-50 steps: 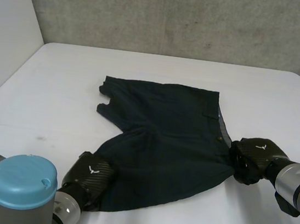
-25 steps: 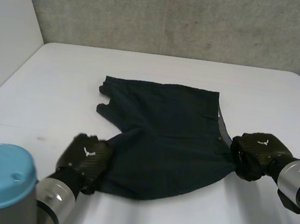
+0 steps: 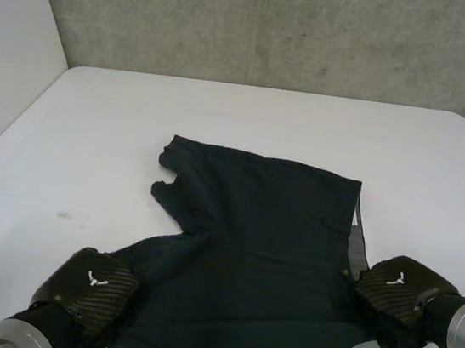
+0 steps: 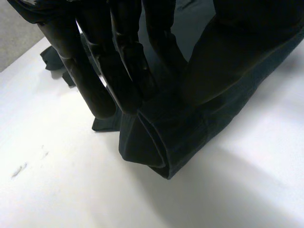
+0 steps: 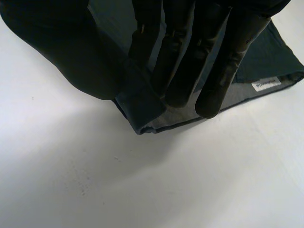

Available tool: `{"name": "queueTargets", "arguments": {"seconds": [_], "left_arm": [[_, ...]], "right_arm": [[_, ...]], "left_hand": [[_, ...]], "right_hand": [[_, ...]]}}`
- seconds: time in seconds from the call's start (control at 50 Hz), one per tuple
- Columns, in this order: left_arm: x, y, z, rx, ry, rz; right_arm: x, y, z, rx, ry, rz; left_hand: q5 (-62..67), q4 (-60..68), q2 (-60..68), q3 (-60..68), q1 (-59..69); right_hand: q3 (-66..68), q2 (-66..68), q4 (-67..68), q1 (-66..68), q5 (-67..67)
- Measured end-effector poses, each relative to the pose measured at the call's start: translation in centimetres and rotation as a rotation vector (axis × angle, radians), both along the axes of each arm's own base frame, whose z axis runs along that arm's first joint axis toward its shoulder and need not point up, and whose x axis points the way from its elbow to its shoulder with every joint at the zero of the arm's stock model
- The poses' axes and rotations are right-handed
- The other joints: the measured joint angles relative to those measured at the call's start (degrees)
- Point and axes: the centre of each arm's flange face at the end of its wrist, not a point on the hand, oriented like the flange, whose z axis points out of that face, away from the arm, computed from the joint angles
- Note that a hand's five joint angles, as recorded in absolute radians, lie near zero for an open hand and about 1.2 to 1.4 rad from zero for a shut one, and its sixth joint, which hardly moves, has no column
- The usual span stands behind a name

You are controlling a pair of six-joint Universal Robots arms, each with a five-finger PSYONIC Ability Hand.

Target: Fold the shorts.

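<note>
Dragged nearer the robot, the shorts [image 3: 265, 255] lie on the bench [image 3: 223, 113] between the left hand [image 3: 89, 288], pinching a leg hem, and the right hand [image 3: 397, 294], pinching the waistband corner (best to keep both pulls even).

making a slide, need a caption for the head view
Dark shorts on a white table, left hand pinching a leg hem, right hand the waistband corner.

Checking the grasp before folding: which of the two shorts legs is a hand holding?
The leg nearer the robot, its hem pinched by the left hand; the farther leg lies flat and untouched. The right hand pinches the waistband corner instead.
</note>
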Motion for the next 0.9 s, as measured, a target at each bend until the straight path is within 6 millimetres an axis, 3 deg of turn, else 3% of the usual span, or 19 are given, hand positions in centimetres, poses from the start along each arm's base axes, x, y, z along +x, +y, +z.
{"name": "queueTargets", "arguments": {"seconds": [0.1,0.12,0.16,0.18,0.22,0.34,0.5,0.68,0.9], "left_arm": [[-0.4,-0.9,0.1,-0.047,0.037,0.013],[-0.6,-1.4,0.1,-0.075,0.057,0.021],[-0.8,-1.8,0.1,-0.095,0.071,0.026],[-1.0,-2.5,0.1,-0.131,0.097,0.036],[-1.1,-2.7,0.1,-0.143,0.105,0.040],[-1.1,-3.3,0.5,-0.191,0.139,0.059],[-0.1,-1.4,0.6,-0.120,0.087,0.058],[0.1,1.3,0.1,0.012,0.081,0.033],[-1.5,1.9,-1.1,0.133,0.163,0.053]], "right_arm": [[0.3,-0.7,0.0,-0.037,-0.041,-0.023],[0.5,-1.3,-0.1,-0.048,-0.073,-0.047],[0.6,-1.6,-0.3,-0.050,-0.090,-0.060],[0.8,-2.7,-0.9,-0.047,-0.138,-0.104],[0.9,-3.2,-1.2,-0.044,-0.156,-0.122],[1.1,-5.5,-3.6,-0.014,-0.217,-0.227],[1.1,-6.6,-4.5,-0.042,-0.240,-0.277],[1.6,-6.1,-4.7,-0.031,-0.259,-0.271],[2.1,-5.3,-4.8,-0.023,-0.258,-0.247]], "left_hand": [[-6.78,-7.73,-8.28,-7.43,-4.11],[-28.03,-29.07,-28.82,-28.48,-27.74],[-28.03,-29.07,-28.82,-28.48,-27.74],[-38.85,-39.72,-39.28,-38.93,-37.20],[-41.77,-42.75,-42.18,-41.75,-37.86],[-41.74,-42.64,-42.01,-41.71,-37.55],[-30.83,-31.60,-31.54,-31.50,-27.12],[-31.36,-32.04,-31.68,-31.64,-27.31],[-32.55,-33.23,-32.89,-32.74,-28.50]], "right_hand": [[0.00,0.00,0.00,0.88,0.00],[0.00,0.00,0.00,1.18,0.00],[0.00,0.00,0.00,1.18,0.00],[0.00,0.00,0.00,1.41,0.00],[0.00,0.00,0.00,1.41,0.00],[0.00,0.00,0.00,1.89,0.00],[0.00,0.00,0.00,1.89,0.00],[0.00,0.00,0.00,1.89,0.91],[0.00,0.00,0.00,1.89,1.12]]}}
